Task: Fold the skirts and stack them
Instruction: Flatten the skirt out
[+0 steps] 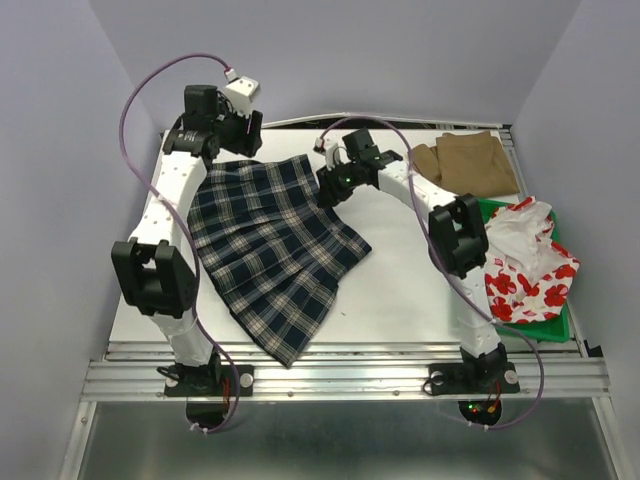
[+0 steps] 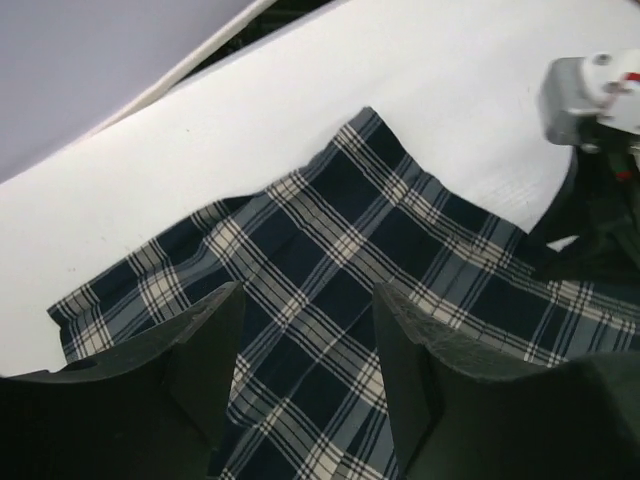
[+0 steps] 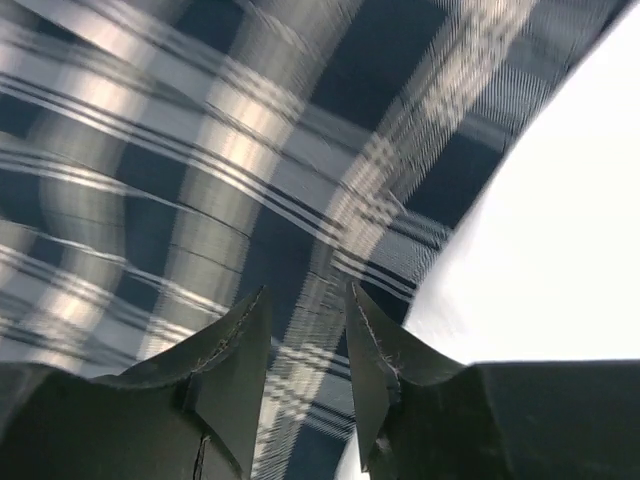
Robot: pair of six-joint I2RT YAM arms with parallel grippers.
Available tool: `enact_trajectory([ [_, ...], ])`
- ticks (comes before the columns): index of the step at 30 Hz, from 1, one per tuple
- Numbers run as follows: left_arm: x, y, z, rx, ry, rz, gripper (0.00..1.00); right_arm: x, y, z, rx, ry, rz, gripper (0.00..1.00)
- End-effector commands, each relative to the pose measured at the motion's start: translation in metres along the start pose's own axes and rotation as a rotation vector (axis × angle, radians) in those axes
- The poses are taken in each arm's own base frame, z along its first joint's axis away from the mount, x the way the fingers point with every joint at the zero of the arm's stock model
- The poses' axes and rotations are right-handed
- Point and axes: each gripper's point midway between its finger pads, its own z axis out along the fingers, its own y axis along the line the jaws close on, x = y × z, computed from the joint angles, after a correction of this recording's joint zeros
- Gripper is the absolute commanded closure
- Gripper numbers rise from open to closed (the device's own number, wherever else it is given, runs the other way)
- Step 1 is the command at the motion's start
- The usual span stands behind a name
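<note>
The navy-and-white plaid skirt (image 1: 270, 250) lies spread on the white table, its hem hanging near the front edge. My left gripper (image 1: 246, 138) hovers over its far left corner. In the left wrist view that gripper (image 2: 308, 300) is open, with only plaid skirt (image 2: 350, 250) showing between the fingers. My right gripper (image 1: 331, 190) is at the skirt's far right edge. Seen from the right wrist, this gripper (image 3: 307, 297) is open just above the blurred plaid skirt (image 3: 200, 150). The tan skirt (image 1: 466, 162) lies at the back right. The red-flowered white skirt (image 1: 526, 262) is bunched at the right.
A green tray (image 1: 553, 333) holds the flowered skirt by the table's right edge. Grey walls close in on the left, back and right. A metal rail (image 1: 340, 375) runs along the front. The right arm's wrist (image 2: 592, 110) shows at the right of the left wrist view.
</note>
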Motion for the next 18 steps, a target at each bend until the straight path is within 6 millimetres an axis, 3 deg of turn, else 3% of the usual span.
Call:
enact_trajectory([
  [1, 0.106, -0.033, 0.008, 0.144, 0.286, -0.009, 0.36, 0.025, -0.023, 0.017, 0.087, 0.072, -0.041, 0.6],
  [3, 0.137, -0.041, 0.002, 0.17, 0.34, -0.004, 0.36, 0.054, -0.034, 0.018, 0.14, 0.139, -0.046, 0.61],
  [5, 0.149, -0.045, 0.0, 0.179, 0.354, -0.001, 0.36, 0.078, -0.038, 0.016, 0.167, 0.194, -0.038, 0.65],
  [6, 0.158, -0.048, -0.002, 0.195, 0.364, -0.002, 0.36, 0.102, -0.039, 0.01, 0.189, 0.248, -0.031, 0.66],
  [7, 0.161, -0.05, -0.001, 0.207, 0.368, -0.003, 0.36, 0.114, -0.037, 0.006, 0.19, 0.274, -0.03, 0.67],
  [10, 0.171, -0.058, 0.003, 0.254, 0.393, -0.007, 0.36, 0.149, -0.026, -0.01, 0.17, 0.354, -0.043, 0.67],
  [13, 0.187, -0.055, 0.014, 0.24, 0.426, -0.002, 0.37, 0.191, -0.003, -0.033, 0.113, 0.457, -0.022, 0.68],
  [15, 0.211, -0.066, 0.02, 0.272, 0.483, 0.013, 0.42, 0.215, 0.012, -0.051, 0.082, 0.51, -0.016, 0.68],
  [18, 0.249, -0.098, 0.021, 0.356, 0.573, 0.057, 0.44, 0.228, 0.025, -0.068, 0.056, 0.535, -0.035, 0.67],
])
